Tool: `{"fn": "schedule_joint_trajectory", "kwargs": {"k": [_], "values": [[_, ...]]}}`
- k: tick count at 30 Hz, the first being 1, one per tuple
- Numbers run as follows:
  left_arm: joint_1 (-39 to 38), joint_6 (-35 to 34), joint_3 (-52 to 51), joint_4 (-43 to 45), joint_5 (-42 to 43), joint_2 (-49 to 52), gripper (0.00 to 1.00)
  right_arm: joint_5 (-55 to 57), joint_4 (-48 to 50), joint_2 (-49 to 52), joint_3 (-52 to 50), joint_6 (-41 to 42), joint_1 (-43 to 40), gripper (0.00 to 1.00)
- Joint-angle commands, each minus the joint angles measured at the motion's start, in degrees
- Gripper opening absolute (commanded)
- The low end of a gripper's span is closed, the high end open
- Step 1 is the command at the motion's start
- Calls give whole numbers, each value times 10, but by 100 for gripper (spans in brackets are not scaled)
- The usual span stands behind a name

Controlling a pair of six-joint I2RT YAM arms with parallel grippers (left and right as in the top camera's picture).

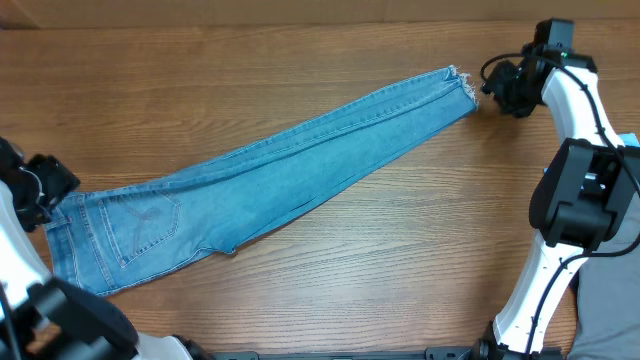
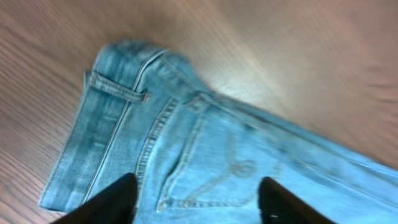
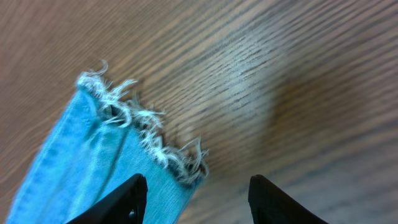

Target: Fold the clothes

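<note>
The light-blue jeans (image 1: 270,170) lie folded lengthwise on the wooden table, waistband at the lower left, frayed hems (image 1: 462,82) at the upper right. My left gripper (image 1: 45,195) is open at the waistband end. In the left wrist view its fingers (image 2: 196,202) hang over the stitched back pocket (image 2: 211,168) and hold nothing. My right gripper (image 1: 500,90) is open just right of the hems. In the right wrist view its fingers (image 3: 196,199) straddle the corner of the frayed hem (image 3: 143,140) without closing on it.
The wooden table (image 1: 400,270) extends around the jeans. A grey garment (image 1: 610,310) shows at the lower right edge, beside the right arm's base. The table's far edge runs along the top of the overhead view.
</note>
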Motion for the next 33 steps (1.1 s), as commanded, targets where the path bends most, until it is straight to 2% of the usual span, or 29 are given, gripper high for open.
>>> {"fn": "schedule_joint_trajectory", "kwargs": {"k": [1,5,8,11,12,14,15,16,24,28,32,33], "values": [[-1,11,21,-5,52,-53,74,-9,30,14,-36,-14,12,56],[-1,11,21,-14,52,-76,79,-9,68,14,-73,-15,24,57],[-1,11,21,-25,53,-77,80,-11,87,14,-89,-15,31,56],[-1,11,21,-38,56,-77,79,-26,99,14,-98,-15,35,49],[-1,11,21,-41,56,-77,79,-29,99,14,-99,-14,35,41],[-1,11,21,-43,56,-77,79,-26,93,14,-99,-14,35,13],[-1,11,21,-45,56,-77,79,-24,89,14,-99,-14,35,6],[-1,11,21,-46,56,-77,78,-16,79,12,-97,-14,32,4],[-1,11,21,-49,62,-77,77,106,-66,-30,-70,9,-27,4],[-8,14,20,-52,62,-77,78,115,-187,-53,-70,31,-68,4],[-33,31,13,-53,59,-75,75,115,-278,-59,-70,51,-90,12],[-42,32,9,-53,56,-75,74,115,-289,-61,-70,51,-94,19]]}}
